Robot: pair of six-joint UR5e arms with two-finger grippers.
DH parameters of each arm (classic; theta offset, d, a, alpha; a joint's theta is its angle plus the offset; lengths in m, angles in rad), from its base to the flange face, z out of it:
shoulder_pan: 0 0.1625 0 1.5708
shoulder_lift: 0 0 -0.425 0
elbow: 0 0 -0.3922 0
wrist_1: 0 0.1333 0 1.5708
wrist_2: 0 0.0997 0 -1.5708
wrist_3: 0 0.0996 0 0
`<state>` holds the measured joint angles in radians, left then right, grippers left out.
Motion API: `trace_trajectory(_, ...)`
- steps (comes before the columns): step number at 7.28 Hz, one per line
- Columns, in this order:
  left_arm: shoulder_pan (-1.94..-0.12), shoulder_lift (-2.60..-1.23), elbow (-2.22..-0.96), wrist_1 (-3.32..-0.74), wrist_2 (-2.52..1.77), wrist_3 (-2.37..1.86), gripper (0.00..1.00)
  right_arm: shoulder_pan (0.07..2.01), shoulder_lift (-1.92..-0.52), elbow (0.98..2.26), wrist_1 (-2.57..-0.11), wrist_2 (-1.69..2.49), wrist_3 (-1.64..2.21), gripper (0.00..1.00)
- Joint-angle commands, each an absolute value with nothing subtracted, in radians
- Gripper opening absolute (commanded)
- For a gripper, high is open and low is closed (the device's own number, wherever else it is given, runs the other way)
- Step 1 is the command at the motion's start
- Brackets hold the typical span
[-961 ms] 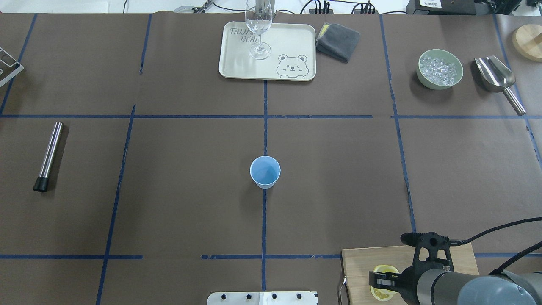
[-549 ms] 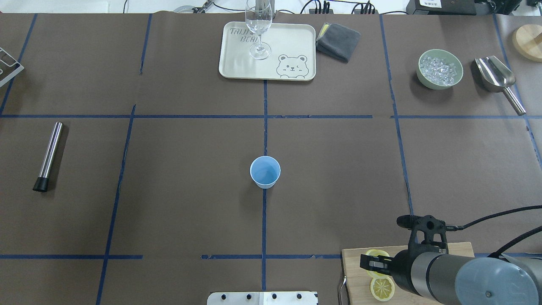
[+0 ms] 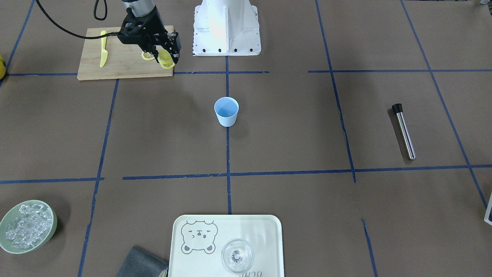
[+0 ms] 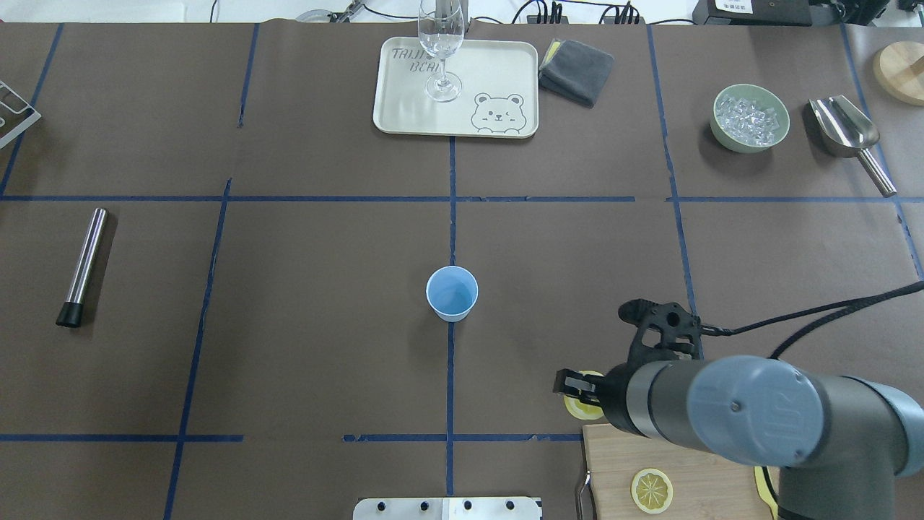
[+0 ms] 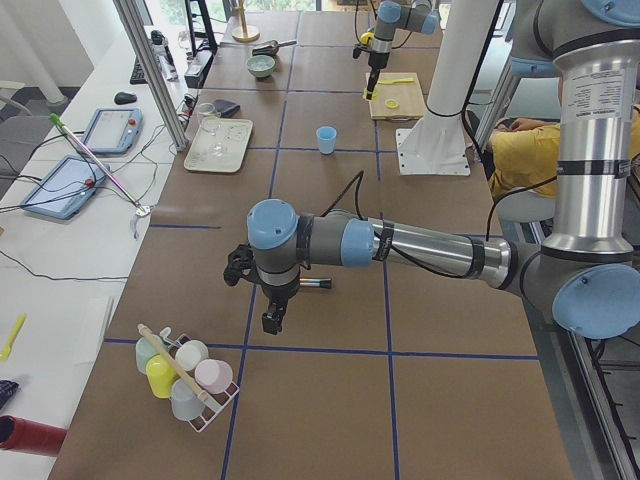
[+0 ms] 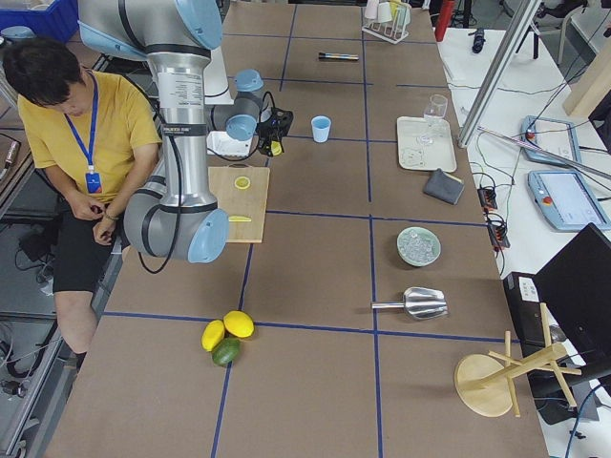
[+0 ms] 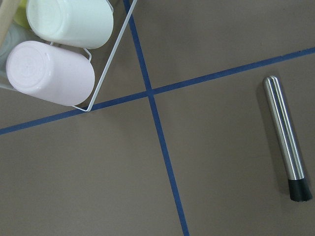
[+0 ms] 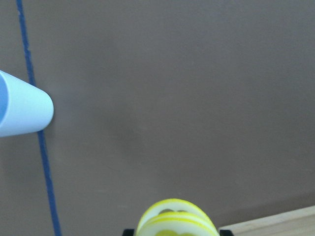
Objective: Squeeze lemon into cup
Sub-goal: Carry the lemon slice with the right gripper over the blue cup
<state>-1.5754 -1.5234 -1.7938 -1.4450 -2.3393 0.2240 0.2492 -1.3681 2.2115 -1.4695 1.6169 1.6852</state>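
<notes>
right gripper (image 4: pixel 574 385): clamped on the lemon (image 4: pixel 581 410), held seemingly just past the cutting board (image 4: pixel 693 455) edge | cup (image 4: pixel 452 292): stood upright mid-table, well apart | left gripper (image 5: pixel 272 320): empty, whether open or closed cannot be told

Lemon slice (image 8: pixel 173 217) aloft, blue cup (image 4: pixel 452 292) upright

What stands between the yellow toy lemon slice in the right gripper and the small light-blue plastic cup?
Nothing visible: only bare brown table with blue tape lines lies between the yellow lemon slice and the light-blue cup.
</notes>
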Motion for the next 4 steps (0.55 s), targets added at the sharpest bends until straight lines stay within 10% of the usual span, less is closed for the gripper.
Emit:
trace_trajectory(1, -1.575, -1.522, -1.793, -1.445, -2.339, 0.224, 1.0, 0.339, -1.195, 2.126, -1.558, 1.669, 1.684, 0.63)
trace_trajectory(4, -1.575, -1.522, -1.795, -1.445, -2.339, 0.224, 1.0, 0.394, -0.996, 1.941, -1.557, 1.686, 1.686, 0.63)
